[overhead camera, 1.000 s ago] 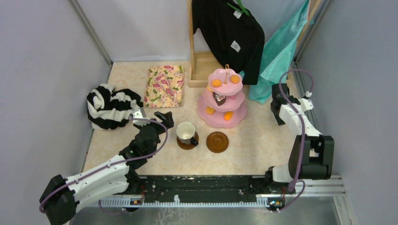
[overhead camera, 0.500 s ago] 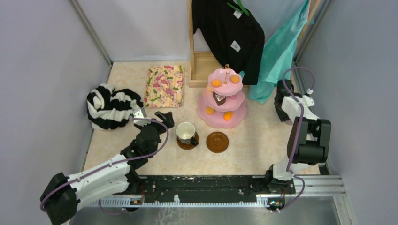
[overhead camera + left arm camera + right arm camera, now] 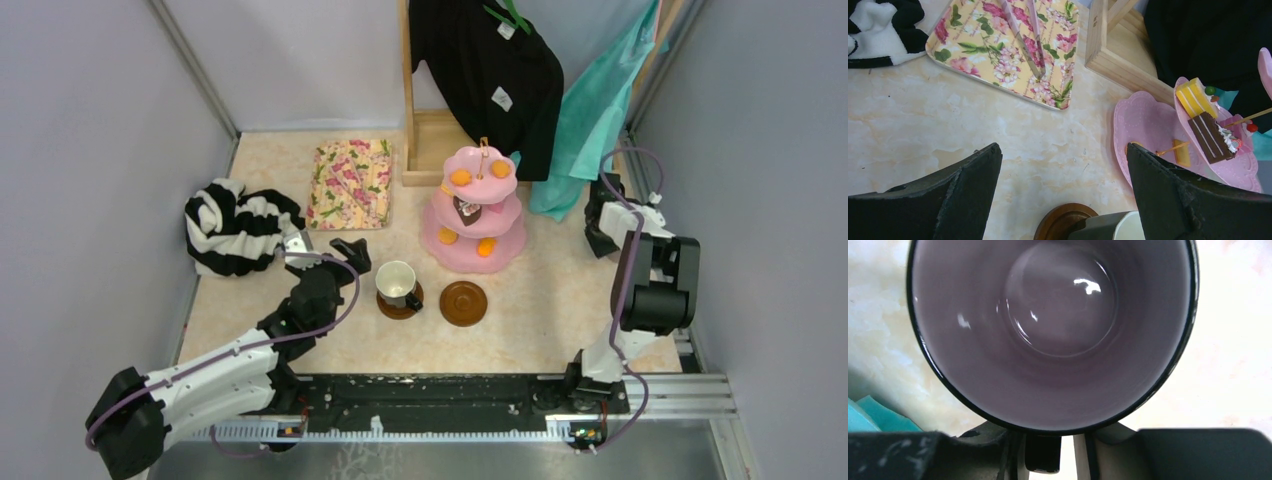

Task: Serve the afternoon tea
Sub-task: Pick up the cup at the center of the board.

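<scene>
Marble-look counter (image 3: 545,310), grey walls all round. The lilac mug (image 3: 1058,335) doesn't show in the top view because the right arm covers it. Only the right wrist view has it, mouth-on and filling the frame, with counter around it.

The right end effector (image 3: 600,225) sits at right of frame by the teal cloth (image 3: 595,110). Its fingers are cropped at the wrist view's bottom edge, so I can't tell if they pinch the mug.

Since a second ago the right elbow has lifted and folded inward, and the end effector has moved slightly right. The left arm hasn't changed.

The left end effector (image 3: 1063,150) is spread wide and empty, just left of the cream mug (image 3: 397,281), which stands on a saucer (image 3: 398,308). The second saucer (image 3: 463,302) is bare.

The pink cake stand (image 3: 473,205), centre, carries the pastries (image 3: 461,176). The floral-print tray (image 3: 350,183) and striped garment (image 3: 235,228) are at left. A black garment (image 3: 490,70) hangs at upper centre.
</scene>
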Controlling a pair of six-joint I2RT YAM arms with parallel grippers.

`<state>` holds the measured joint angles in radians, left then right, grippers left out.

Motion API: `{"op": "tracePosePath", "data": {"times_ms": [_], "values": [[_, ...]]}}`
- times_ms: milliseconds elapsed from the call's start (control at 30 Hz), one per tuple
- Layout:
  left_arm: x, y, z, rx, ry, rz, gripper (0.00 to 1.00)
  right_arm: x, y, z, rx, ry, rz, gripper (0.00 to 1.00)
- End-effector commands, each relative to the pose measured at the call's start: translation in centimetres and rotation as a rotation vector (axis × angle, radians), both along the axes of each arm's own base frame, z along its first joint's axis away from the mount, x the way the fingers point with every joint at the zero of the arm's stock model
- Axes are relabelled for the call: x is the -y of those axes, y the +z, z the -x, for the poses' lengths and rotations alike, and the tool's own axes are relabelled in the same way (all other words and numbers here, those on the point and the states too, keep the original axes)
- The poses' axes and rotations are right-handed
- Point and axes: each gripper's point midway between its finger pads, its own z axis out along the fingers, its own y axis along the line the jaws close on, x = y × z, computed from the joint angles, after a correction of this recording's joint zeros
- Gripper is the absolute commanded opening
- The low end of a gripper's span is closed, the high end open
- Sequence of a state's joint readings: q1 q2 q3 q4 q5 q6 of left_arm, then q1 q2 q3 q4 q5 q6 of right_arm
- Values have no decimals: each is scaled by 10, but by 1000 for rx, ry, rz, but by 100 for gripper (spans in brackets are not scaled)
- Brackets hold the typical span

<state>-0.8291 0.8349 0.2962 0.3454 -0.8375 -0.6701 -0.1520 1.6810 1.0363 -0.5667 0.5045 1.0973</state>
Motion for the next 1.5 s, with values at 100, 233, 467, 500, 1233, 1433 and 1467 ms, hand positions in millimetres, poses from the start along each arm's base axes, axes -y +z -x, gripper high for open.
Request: {"op": "tracePosePath", "data": {"times_ms": [100,233,467,500,1233,1433,1467], "values": [[-2,2,1,19,6,2,99,7,4,-10,28,9,19,23],[-2,4,1,23,4,11,99,8,6,-4,23,21,34,15],[0,4,2,20,-5,22,99,9,20,2,42,68,80,2],[0,3,2,20,-6,22,99,8,22,2,43,78,85,2],[-3,12,3,40,-2,25,99,-94,61,49,6,502,213,0],[-4,13,3,39,-2,24,99,-125,69,70,26,625,209,0],[-4,12,3,38,-1,19,99,-132,70,73,30,654,206,0]]}}
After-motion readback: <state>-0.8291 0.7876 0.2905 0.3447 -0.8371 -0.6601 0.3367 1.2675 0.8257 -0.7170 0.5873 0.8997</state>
